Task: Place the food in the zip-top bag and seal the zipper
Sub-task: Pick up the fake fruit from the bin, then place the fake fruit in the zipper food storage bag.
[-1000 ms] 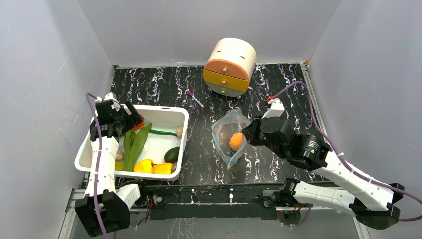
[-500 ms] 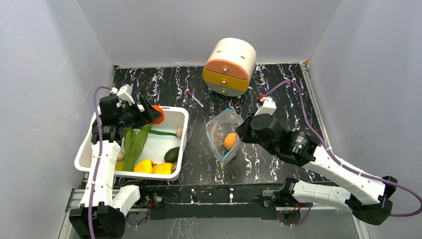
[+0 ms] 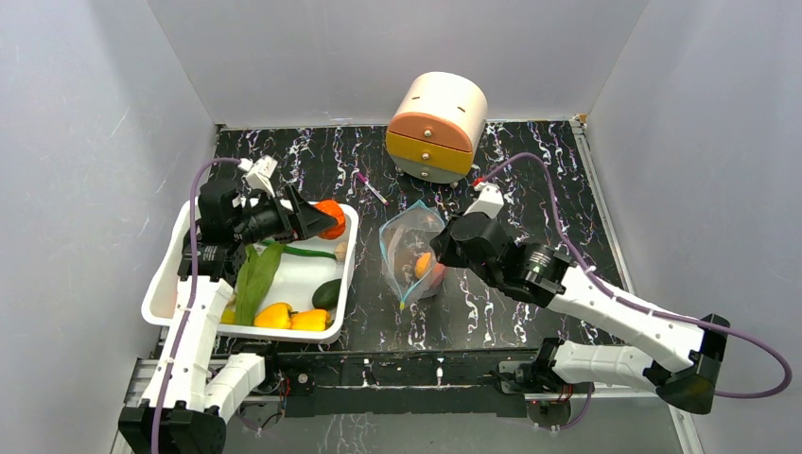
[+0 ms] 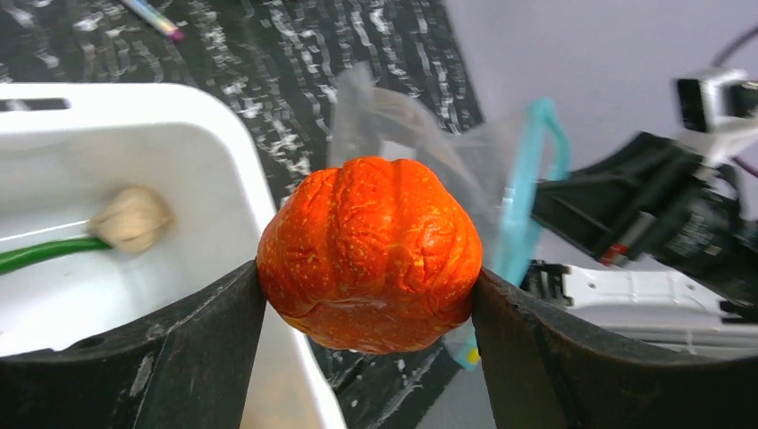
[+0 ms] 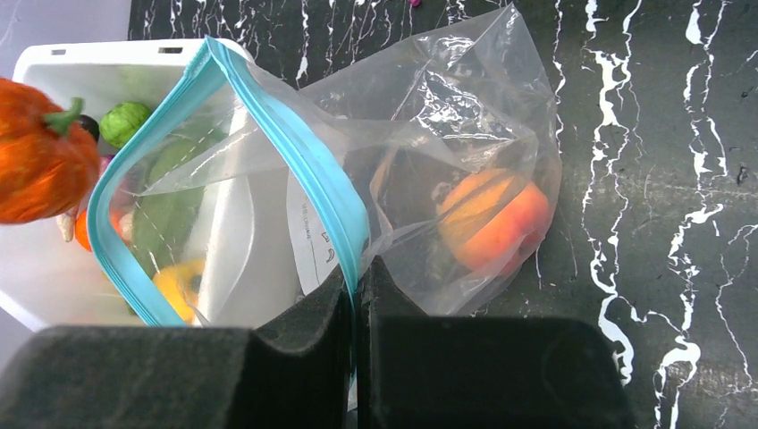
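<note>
Currently left gripper (image 3: 313, 220) clamps an orange pumpkin (image 4: 368, 241) over the white tub's (image 3: 347, 253) far right corner; right gripper (image 5: 356, 277) is pinched tight on the bag's (image 5: 438, 107) teal zipper strip (image 5: 290, 147), mouth gaping toward the tub, one orange fruit (image 5: 493, 219) inside, mid table (image 3: 539, 180).

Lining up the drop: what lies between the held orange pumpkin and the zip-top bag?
Top view: past the pumpkin, only the white tub's rim and a strip of bare tabletop before the bag.
</note>
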Robot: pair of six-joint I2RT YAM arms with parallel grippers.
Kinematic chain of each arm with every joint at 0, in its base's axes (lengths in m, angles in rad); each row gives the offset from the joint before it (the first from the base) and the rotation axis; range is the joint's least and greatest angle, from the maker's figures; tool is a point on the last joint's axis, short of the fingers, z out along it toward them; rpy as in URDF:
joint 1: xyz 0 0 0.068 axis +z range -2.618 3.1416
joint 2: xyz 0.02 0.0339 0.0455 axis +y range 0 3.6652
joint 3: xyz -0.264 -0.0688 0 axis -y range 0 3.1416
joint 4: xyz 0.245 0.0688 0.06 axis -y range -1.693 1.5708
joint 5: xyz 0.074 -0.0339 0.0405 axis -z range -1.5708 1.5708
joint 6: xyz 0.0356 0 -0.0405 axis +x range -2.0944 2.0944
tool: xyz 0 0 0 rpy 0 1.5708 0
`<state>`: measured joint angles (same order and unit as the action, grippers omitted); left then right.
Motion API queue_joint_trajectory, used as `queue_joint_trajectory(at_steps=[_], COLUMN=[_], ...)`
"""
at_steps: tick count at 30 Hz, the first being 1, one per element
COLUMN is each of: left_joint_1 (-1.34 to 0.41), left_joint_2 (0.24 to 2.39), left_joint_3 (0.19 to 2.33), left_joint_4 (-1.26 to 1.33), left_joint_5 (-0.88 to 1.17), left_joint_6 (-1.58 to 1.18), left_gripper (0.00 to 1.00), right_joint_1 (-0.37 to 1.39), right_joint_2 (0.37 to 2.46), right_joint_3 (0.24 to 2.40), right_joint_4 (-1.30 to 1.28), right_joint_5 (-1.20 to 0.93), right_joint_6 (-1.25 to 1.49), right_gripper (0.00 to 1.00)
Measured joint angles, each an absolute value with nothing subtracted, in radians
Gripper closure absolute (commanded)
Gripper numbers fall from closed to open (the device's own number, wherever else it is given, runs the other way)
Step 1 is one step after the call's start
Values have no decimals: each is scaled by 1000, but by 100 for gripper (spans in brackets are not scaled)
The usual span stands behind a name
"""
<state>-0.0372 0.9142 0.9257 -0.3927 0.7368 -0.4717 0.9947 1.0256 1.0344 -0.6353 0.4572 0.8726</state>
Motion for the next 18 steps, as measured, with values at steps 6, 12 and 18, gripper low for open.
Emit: queue_joint_trajectory(at_steps=[6,12,18], left_joint_1=[-91,-173,-286], left_joint_2=[892,892,895], left_joint_3=[925,916,887], left_joint_4=[-266,-77,93], left_joint_5=[852,913,900], left_joint_6=[-564,-706,-822], left_gripper=[51,50,51], right_joint_1=[995,995,995], right_joint_2=[1080,1099,1149], right_joint_3=[1036,1038,1068], right_joint_4=[-601,-567,-541], right_joint_5=[459,466,453], right_joint_6=[878,891,892], right_gripper=[100,100,100])
